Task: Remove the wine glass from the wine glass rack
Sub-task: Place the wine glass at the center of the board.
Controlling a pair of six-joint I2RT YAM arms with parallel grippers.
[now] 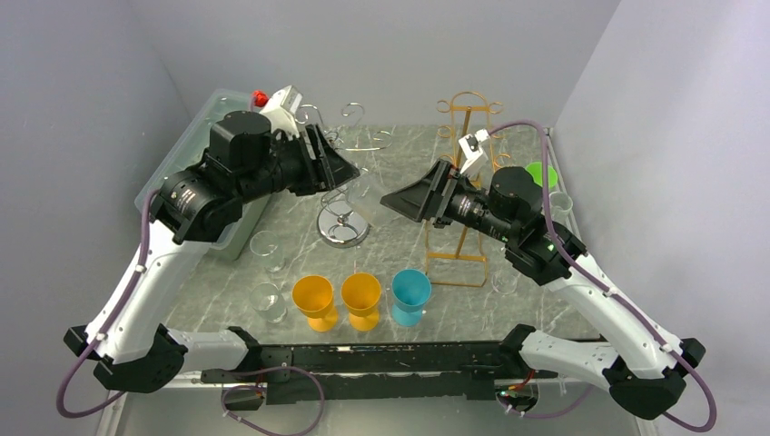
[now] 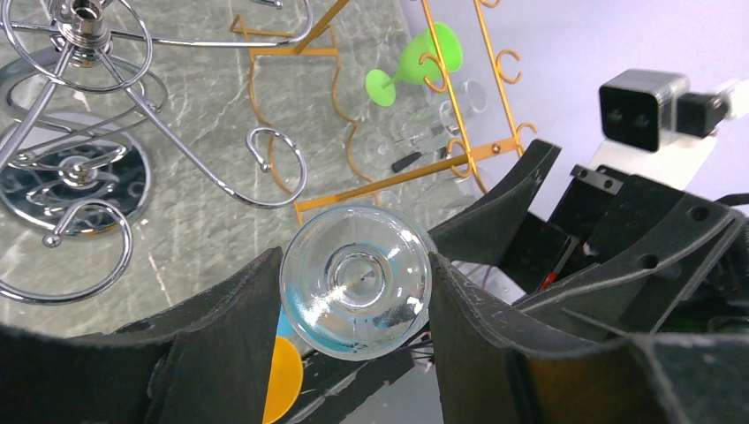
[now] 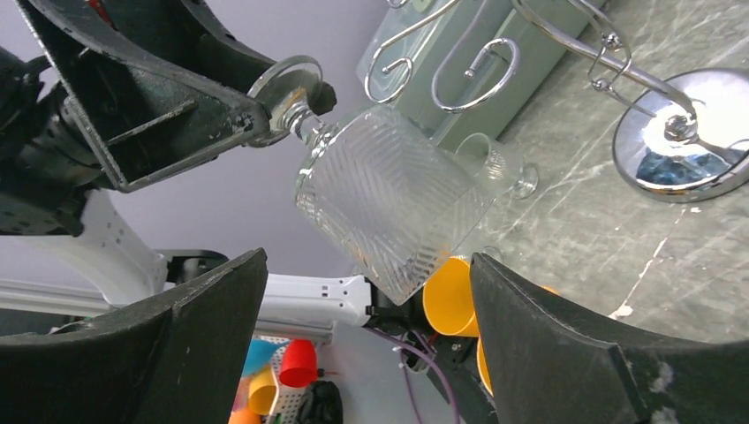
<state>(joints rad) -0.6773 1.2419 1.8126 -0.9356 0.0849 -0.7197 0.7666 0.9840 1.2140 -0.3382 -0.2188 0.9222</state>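
Left gripper pinching the round foot of the clear wine glass, glass tilted in the air mid-table, off the hooks of the chrome wine glass rack. Right gripper spread wide, fingers either side of the glass bowl, not touching, gold rack to its right

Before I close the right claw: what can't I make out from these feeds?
- Top view: wine glass is nearly invisible, clear against the marble table.
- Left wrist: its bowl is hidden behind its own foot.
- Right wrist: left claw pads on the foot are blocked by the claw's body.
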